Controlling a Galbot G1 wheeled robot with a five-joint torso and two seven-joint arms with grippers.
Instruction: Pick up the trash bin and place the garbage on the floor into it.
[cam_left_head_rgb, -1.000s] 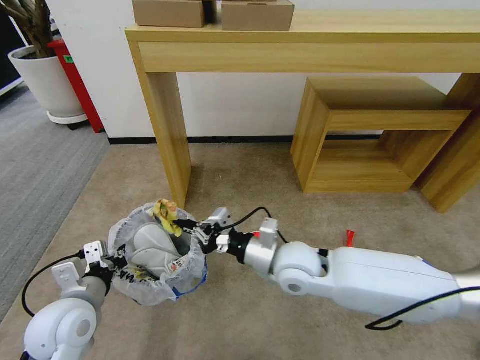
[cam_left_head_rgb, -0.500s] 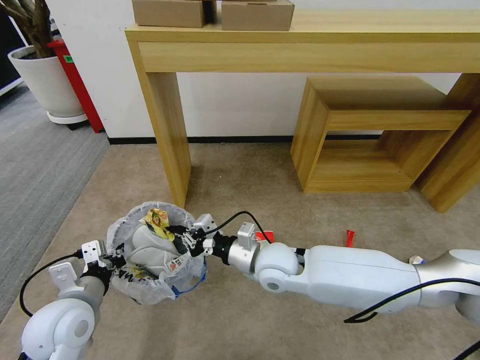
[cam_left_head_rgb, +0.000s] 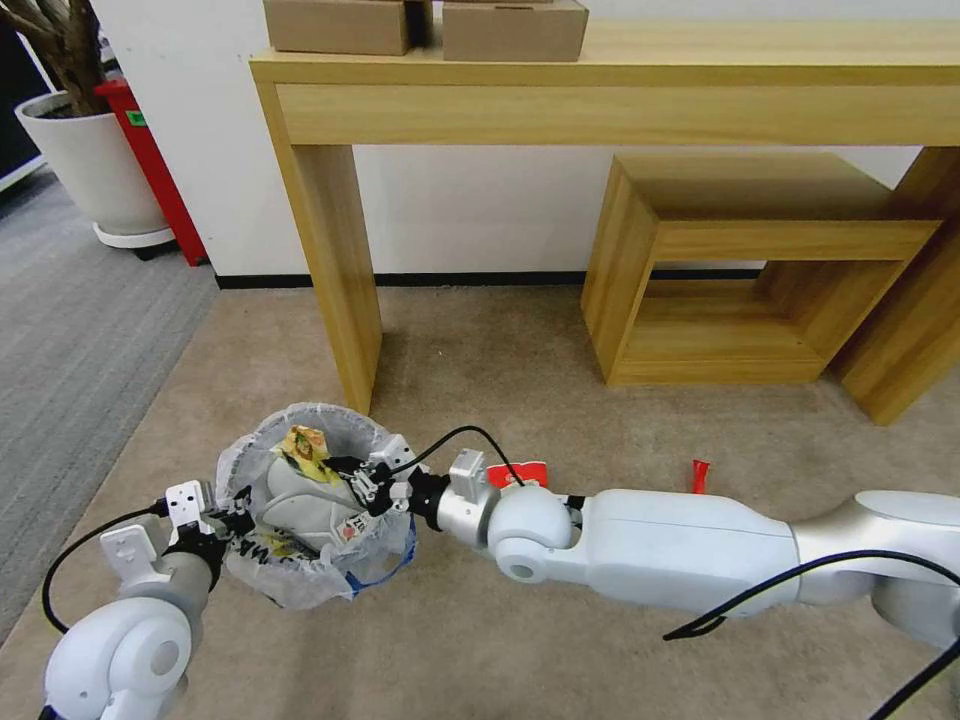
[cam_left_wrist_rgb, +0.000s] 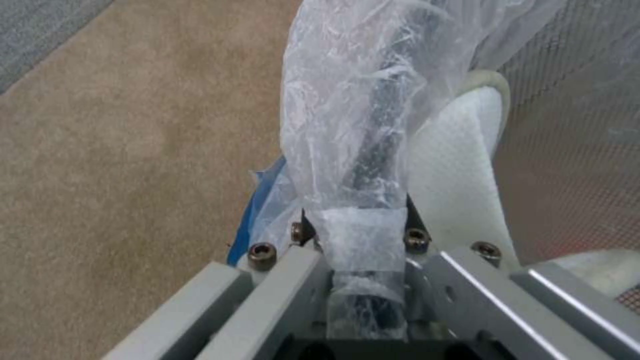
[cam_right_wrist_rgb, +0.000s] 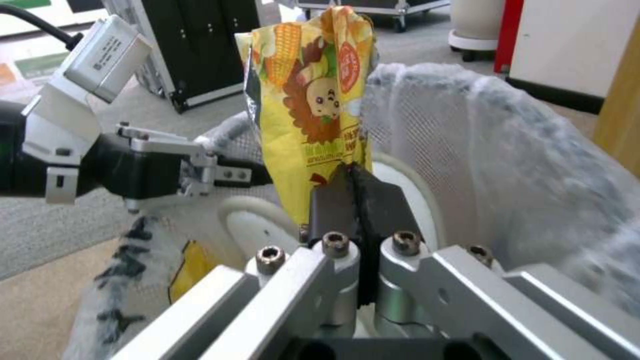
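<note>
Crinkly plastic lines the trash bin (cam_left_head_rgb: 300, 520), held at its near-left rim by the left gripper (cam_left_head_rgb: 232, 517), clamped on it. Inside lies a white slipper (cam_left_head_rgb: 300, 495). Over the bin, the right gripper (cam_left_head_rgb: 350, 470) pinches a yellow wrapper (cam_right_wrist_rgb: 310, 100). A red wrapper (cam_left_head_rgb: 518, 474) lies on the carpet farther right.

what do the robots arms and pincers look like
Both arms are glossy white rounded shells with grey round joints, and a loose black cable loops beside each. The left pincer and right pincer are black linkage fingers on bare metal brackets with hex bolts, and a small white box with a printed label sits on each wrist.
</note>
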